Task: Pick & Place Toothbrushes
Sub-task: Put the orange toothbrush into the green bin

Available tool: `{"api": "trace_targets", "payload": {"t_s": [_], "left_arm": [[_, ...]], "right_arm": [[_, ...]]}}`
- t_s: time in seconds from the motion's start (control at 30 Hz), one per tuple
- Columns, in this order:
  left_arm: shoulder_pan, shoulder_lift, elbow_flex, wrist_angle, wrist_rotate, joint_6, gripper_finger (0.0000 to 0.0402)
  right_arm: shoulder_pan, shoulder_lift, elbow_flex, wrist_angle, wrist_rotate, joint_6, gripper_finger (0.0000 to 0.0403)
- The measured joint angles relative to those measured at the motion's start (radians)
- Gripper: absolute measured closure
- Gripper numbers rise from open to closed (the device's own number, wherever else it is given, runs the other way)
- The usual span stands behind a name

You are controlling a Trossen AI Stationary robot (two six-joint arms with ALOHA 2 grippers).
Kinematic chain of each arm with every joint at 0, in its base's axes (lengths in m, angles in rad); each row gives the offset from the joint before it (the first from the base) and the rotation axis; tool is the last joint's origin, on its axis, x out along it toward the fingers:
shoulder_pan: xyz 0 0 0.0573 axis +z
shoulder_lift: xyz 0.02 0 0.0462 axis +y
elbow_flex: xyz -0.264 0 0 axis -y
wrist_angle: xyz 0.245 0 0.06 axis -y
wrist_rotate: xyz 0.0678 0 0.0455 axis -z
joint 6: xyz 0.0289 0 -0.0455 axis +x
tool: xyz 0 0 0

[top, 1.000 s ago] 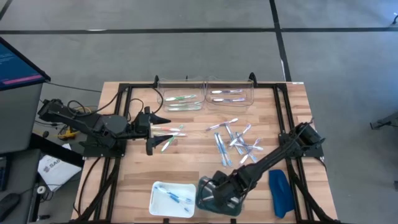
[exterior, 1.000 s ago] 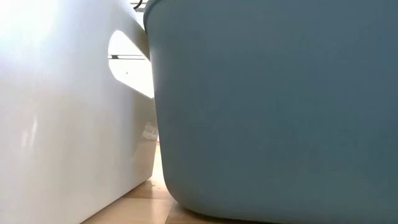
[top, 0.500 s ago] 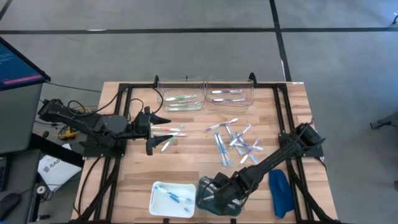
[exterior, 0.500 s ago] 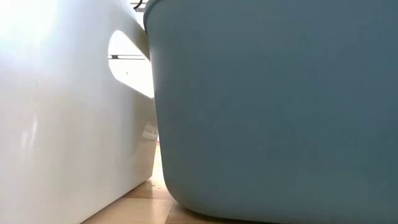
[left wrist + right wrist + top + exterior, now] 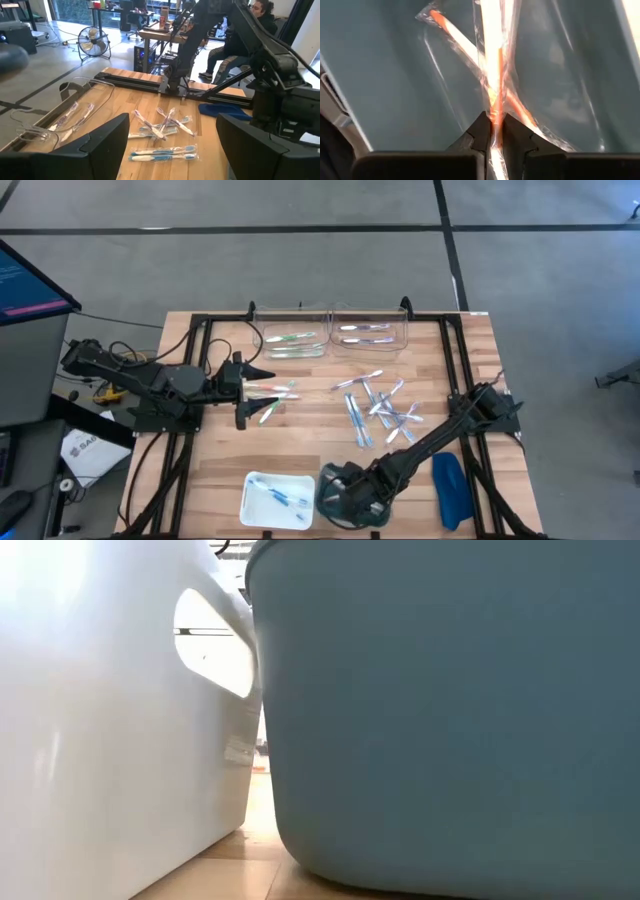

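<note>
Our right hand [image 5: 493,131] is down inside the grey-blue bin [image 5: 330,480] at the near edge of the table [image 5: 300,440], its fingers pinched on a wrapped orange toothbrush [image 5: 492,75]. In the right wrist view that brush hangs from the fingertips over the bin's floor, and another orange brush [image 5: 457,37] in its clear wrap lies crossed behind it.

We judge the step in hand to be the drop into this bin. To do it well, we lower until the brush's free end is close to the bin floor, then spread the fingers fully and wait a beat, because the crinkly wrap may cling to a pad and ride back up with us. We lift straight up, clear of the bin wall, so we don't drag the bin along the table or tip it against the white tray [image 5: 273,498] just beside it.

Our left hand [image 5: 247,387] waits with its fingers spread wide over the left side of the table, beside a few brushes [image 5: 272,394] lying there. The main heap of toothbrushes [image 5: 378,408] lies mid-table, right of centre, well apart from the bin. More brushes lie in the two clear trays [image 5: 330,335] at the far edge and in the white tray. The low view shows only the walls of the bin and the white tray.
</note>
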Motion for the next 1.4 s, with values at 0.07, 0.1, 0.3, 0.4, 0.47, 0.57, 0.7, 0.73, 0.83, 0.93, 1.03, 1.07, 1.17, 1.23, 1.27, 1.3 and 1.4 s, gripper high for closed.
{"api": "trace_targets", "payload": {"t_s": [0.07,0.1,0.3,0.4,0.47,0.57,0.7,0.73,0.83,0.93,1.03,1.07,1.17,1.23,1.27,1.3,1.4], "left_arm": [[0.000,0.000,0.000,-0.002,0.000,0.000,0.0109],[0.000,0.000,0.000,-0.001,0.000,0.000,0.0109],[0.000,0.000,0.000,-0.001,0.000,0.000,0.0109],[0.000,0.000,0.000,-0.002,0.000,0.000,0.0109],[0.000,0.000,0.000,-0.002,0.000,0.000,0.0109],[0.000,0.000,0.000,-0.002,0.000,0.000,0.0109],[0.000,0.000,0.000,-0.001,0.000,0.000,0.0109],[0.000,0.000,0.000,-0.002,0.000,0.000,0.0109],[0.000,0.000,0.000,-0.002,0.000,0.000,0.0109],[0.000,0.000,0.000,-0.001,0.000,0.000,0.0109],[0.000,0.000,0.000,-0.001,0.000,0.000,0.0109],[0.000,0.000,0.000,-0.002,0.000,0.000,0.0109],[0.000,0.000,0.000,-0.001,0.000,0.000,0.0109],[0.000,0.000,0.000,-0.002,0.000,0.000,0.0109],[0.000,0.000,0.000,-0.002,0.000,0.000,0.0109],[0.000,0.000,0.000,-0.002,0.000,0.000,0.0109],[0.000,0.000,0.000,-0.002,0.000,0.000,0.0109]], "right_arm": [[0.000,-0.003,0.000,0.004,0.000,0.000,0.0375],[0.000,-0.003,0.000,0.003,0.000,0.000,0.0375],[0.000,-0.003,0.000,0.003,0.001,0.002,0.0366],[0.000,-0.003,0.000,0.003,0.002,0.003,0.0352],[0.000,-0.003,0.000,0.003,0.002,0.003,0.0342],[0.000,-0.003,0.000,0.003,0.002,0.003,0.0328],[0.000,-0.002,0.000,0.002,0.002,0.003,0.0307],[0.000,-0.002,0.000,0.002,0.002,0.002,0.0302],[-0.001,-0.002,0.000,0.002,0.001,0.002,0.0287],[-0.009,-0.003,0.007,-0.015,-0.002,-0.003,0.0277],[-0.017,-0.003,0.050,-0.074,-0.004,-0.030,0.0274],[-0.021,-0.004,0.067,-0.095,-0.002,-0.041,0.0275],[-0.029,-0.005,0.112,-0.151,0.012,-0.077,0.0279],[-0.035,-0.005,0.144,-0.183,0.033,-0.100,0.0282],[-0.040,-0.005,0.159,-0.195,0.044,-0.110,0.0282],[-0.043,-0.005,0.170,-0.203,0.055,-0.120,0.0282],[-0.054,-0.005,0.193,-0.207,0.090,-0.151,0.0282]]}}
